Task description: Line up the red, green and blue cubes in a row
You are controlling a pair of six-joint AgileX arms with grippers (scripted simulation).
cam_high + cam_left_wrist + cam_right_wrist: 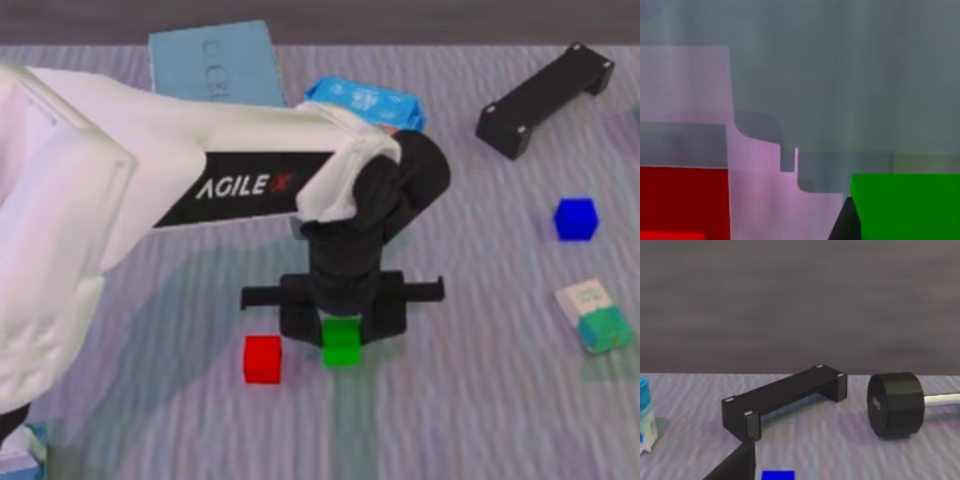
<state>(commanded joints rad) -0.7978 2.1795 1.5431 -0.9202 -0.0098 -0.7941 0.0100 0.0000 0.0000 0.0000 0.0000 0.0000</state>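
Note:
My left gripper (342, 335) reaches down at the table's middle front, shut on the green cube (341, 343), which sits low at table level. In the left wrist view one dark finger (846, 224) lies flush against the green cube (907, 207), and the other finger is out of frame. The red cube (263, 358) rests on the table just left of the green one, a small gap apart; it also shows as the red cube (682, 200). The blue cube (576, 219) stands alone at the right. My right gripper is outside the top view; its one visible finger (737, 464) stands well short of the blue cube (778, 475), open.
A black bridge-shaped block (545, 98) lies at the back right, with a black dumbbell (896, 404) beyond it. A white-and-teal packet (595, 315) sits right of centre near the front. A light blue wipes pack (365, 100) and a flat blue-grey box (215, 62) lie at the back.

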